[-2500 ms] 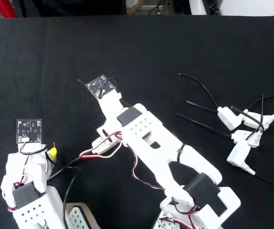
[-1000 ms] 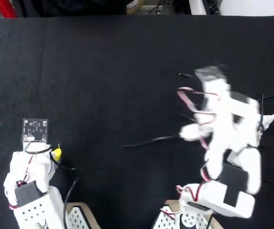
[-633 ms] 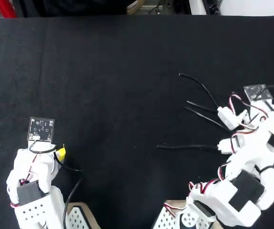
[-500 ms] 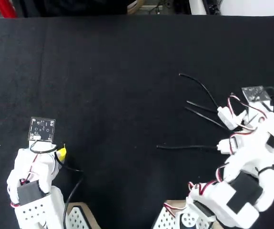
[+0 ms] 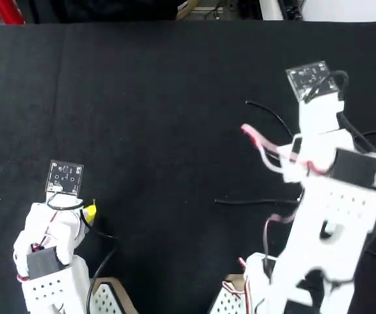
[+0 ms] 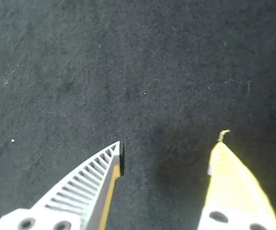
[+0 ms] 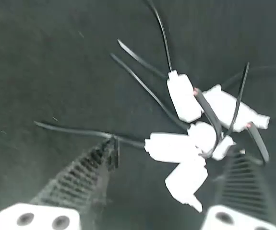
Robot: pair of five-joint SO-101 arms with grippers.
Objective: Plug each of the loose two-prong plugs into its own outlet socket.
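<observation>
Right pincer (image 7: 176,148) hangs spread above white plugs (image 7: 182,99) heaped at the table's (image 5: 174,98) right side. Left pincer (image 6: 170,140), also spread, hovers apart. Crossed black cords (image 7: 75,130) could drag neighbours if 1 plug is lifted.

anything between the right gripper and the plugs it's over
Nothing separate is in the way: the right gripper is open directly over the white plugs. Their own black cords loop across the pile, though, so a finger may catch one.

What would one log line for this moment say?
left gripper: open, empty | right gripper: open, above plugs | plugs: heaped loose on table
</observation>
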